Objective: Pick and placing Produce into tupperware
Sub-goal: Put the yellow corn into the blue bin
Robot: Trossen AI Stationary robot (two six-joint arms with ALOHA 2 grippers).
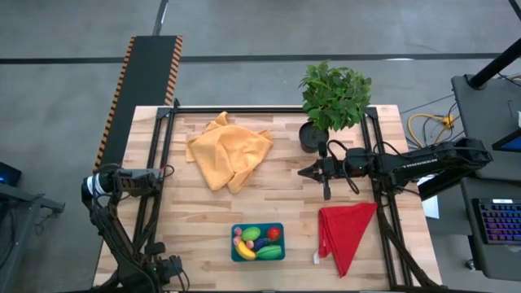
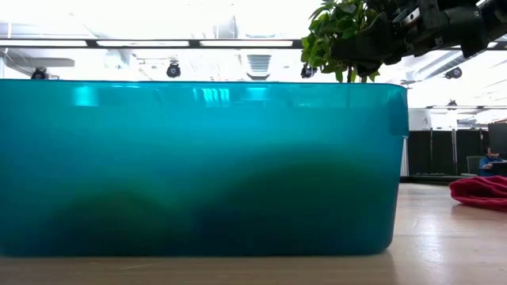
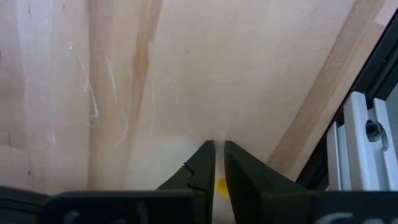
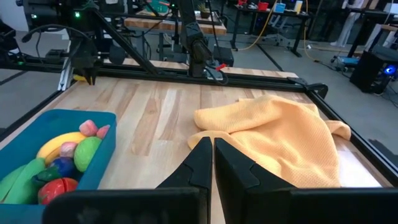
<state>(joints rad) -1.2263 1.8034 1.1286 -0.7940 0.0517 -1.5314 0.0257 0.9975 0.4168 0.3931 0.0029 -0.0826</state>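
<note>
The teal-blue tupperware (image 1: 235, 255) stands near the table's near edge, at the middle. It holds the produce: a yellow banana (image 4: 59, 144), a red tomato (image 4: 56, 188), a purple eggplant (image 4: 62, 167), green pieces (image 4: 87, 152) and pink bits (image 4: 87, 127). In the low view its wall (image 2: 198, 166) fills most of the picture. My right gripper (image 1: 303, 172) is shut and empty. It hangs above the table right of centre, pointing toward the left edge, between the plant pot and the red cloth. My left gripper (image 3: 219, 146) is closed on a small yellow thing, over the table's left edge (image 1: 159, 172).
A crumpled orange cloth (image 1: 228, 150) lies at the far middle of the table. A red cloth (image 1: 346, 232) lies near right. A leafy potted plant (image 1: 334, 94) stands at the far right. Black frame rails (image 1: 163, 163) run along the table's left, far and right sides.
</note>
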